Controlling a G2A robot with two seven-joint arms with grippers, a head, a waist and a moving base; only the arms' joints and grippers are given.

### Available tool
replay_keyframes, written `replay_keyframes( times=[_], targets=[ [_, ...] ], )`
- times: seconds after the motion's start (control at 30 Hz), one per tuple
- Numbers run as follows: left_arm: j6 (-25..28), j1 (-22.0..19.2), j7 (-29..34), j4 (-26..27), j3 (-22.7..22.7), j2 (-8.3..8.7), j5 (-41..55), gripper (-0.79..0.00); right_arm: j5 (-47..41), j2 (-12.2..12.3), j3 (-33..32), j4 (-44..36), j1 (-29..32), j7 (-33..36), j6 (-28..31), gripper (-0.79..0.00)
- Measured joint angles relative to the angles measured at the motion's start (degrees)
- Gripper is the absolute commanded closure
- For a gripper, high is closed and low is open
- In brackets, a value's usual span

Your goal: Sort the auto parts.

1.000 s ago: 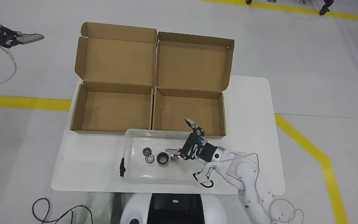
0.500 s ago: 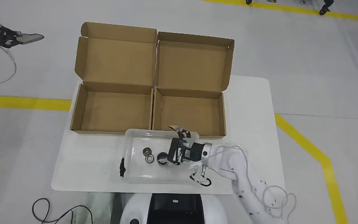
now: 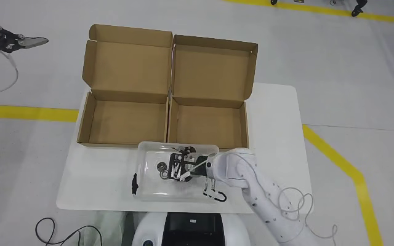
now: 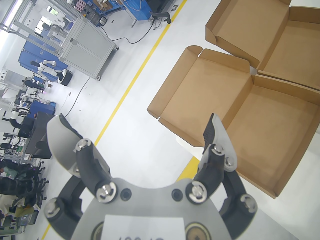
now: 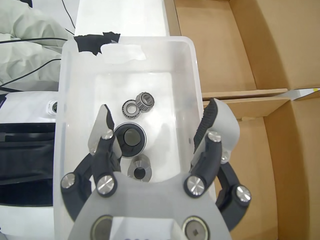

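Observation:
A clear plastic bin (image 5: 195, 58) at the table's front holds two small steel bearings (image 5: 145, 101) touching each other, a black ring (image 5: 131, 138) and a grey metal collar (image 5: 139, 169). My right gripper (image 5: 160, 111) hangs open over the bin, one finger (image 5: 105, 126) beside the black ring, nothing between the pads. From above, this gripper (image 3: 183, 163) covers the bin's middle, with the bearings (image 3: 164, 167) just clear of it. My left gripper (image 4: 136, 123) is open and empty, far out over the floor beyond the table's left side (image 3: 28, 42).
Two open cardboard boxes, left (image 3: 123, 123) and right (image 3: 206, 126), stand side by side behind the bin with lids folded back. A scrap of black tape (image 3: 134, 183) clings to the bin's left end. White tabletop (image 3: 274, 123) lies bare to the right.
My right gripper has swung left along the bin, from its right end to above the parts, staying open. The left arm has not moved.

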State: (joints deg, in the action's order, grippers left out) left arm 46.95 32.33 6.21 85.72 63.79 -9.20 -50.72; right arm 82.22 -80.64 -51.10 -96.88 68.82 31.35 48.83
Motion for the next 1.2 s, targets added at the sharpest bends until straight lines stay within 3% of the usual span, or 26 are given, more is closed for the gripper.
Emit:
replay_keyframes(
  times=[0.2,0.57,0.93,1.03,1.2],
  targets=[
    [0.0,0.0,0.0,0.0,0.0,0.00,0.0,-0.785,-2.2,0.4,0.9,0.2,0.3,4.7,0.6,-0.573],
    [0.0,0.0,0.0,0.0,0.0,0.00,0.0,-0.785,-5.0,0.6,3.8,2.1,-0.9,12.3,-1.3,-0.613],
    [0.0,0.0,0.0,0.0,0.0,0.00,0.0,-0.785,-5.5,0.5,7.0,5.7,-3.3,14.1,-2.8,-0.671],
    [0.0,0.0,0.0,0.0,0.0,0.00,0.0,-0.785,-5.3,0.4,7.9,6.6,-4.1,14.6,-3.6,-0.656],
    [0.0,0.0,0.0,0.0,0.0,0.00,0.0,-0.785,-5.1,0.2,9.1,8.1,-5.3,14.4,-4.5,-0.539]
  ],
)
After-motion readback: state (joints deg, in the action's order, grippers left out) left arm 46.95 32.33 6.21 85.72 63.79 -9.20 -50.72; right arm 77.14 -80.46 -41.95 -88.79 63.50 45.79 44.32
